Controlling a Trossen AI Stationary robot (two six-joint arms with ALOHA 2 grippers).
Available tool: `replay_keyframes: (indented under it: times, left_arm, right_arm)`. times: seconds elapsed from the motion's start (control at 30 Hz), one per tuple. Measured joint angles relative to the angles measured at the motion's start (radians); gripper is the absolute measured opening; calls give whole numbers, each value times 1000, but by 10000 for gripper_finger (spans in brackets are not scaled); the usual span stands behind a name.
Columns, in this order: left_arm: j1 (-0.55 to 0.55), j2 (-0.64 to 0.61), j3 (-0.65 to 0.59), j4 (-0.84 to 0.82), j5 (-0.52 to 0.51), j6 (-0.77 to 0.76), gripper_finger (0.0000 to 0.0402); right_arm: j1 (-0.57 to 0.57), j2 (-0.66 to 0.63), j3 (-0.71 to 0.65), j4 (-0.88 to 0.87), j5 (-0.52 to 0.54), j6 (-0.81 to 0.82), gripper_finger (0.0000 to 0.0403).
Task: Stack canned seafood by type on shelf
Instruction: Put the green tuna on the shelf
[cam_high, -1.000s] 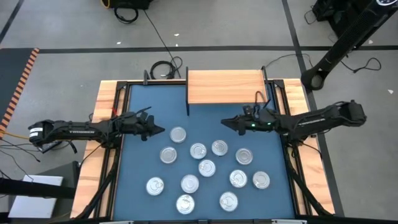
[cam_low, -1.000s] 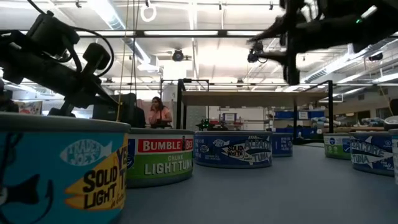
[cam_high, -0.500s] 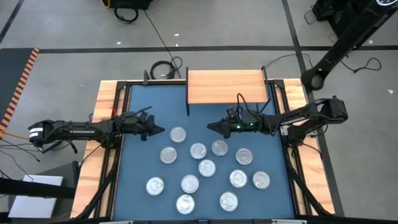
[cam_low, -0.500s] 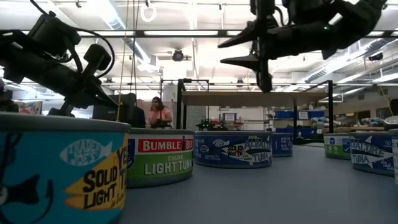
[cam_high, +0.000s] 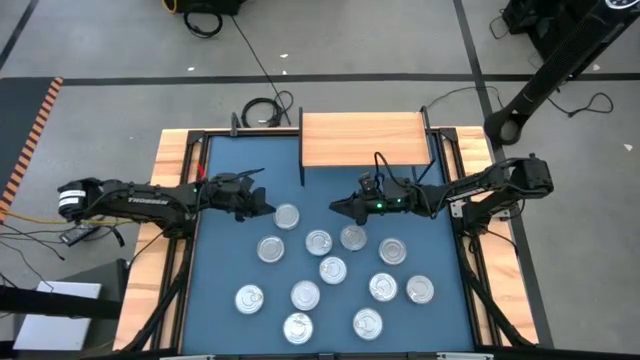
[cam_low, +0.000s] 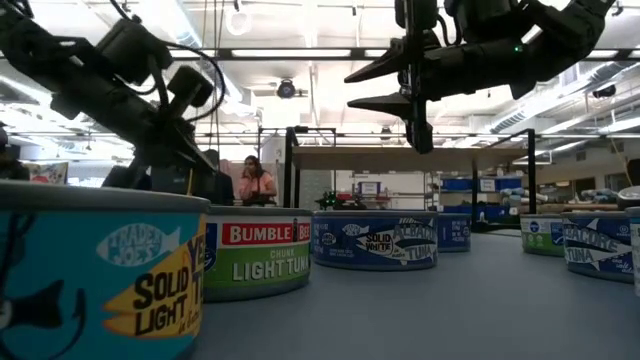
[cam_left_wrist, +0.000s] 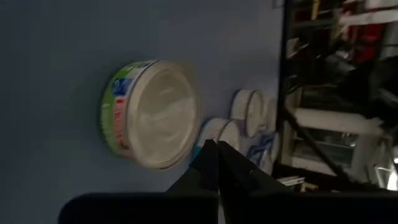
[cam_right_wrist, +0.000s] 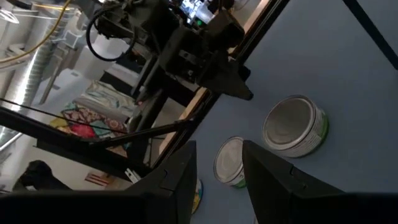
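- Over the blue table's far half, right gripper (cam_high: 338, 207) hovers, fingers parted, empty, likely lining up on a tin.
- Left gripper (cam_high: 268, 208) pinched closed, empty, beside green-labelled tuna can (cam_high: 287, 216).
- Shelf (cam_high: 362, 139) bare; twelve tins all on table (cam_high: 225, 260).

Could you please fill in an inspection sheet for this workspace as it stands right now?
Surface: blue table with wooden strips along the sides.
Job's things: twelve tins lie loose on the table; the shelf holds none.
Clutter: nothing seen.
Grippers: left gripper shut, holding nothing, beside the green-labelled tin; right gripper open, empty, raised above the tins.
Cables: a black coil on the floor behind the table; wires by the left arm's base.
Surroundings: grey floor; a person in the room beyond.
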Motion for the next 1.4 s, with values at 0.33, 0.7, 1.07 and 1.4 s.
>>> replay_keyframes:
  times: [0.33,0.7,1.07,1.4]
  left_arm:
    - [-4,101,-103,280,9,-10,0]
    - [-4,124,-160,343,-38,-33,0]
    - [-5,124,-126,242,-69,-26,0]
    - [-5,124,-74,147,-56,17,0]
  right_arm:
    - [0,0,0,6,-8,3,137]
    - [0,-1,0,8,-7,1,137]
    - [0,-1,-1,0,-4,-2,137]
    - [-1,-1,-1,-1,-4,-20,137]
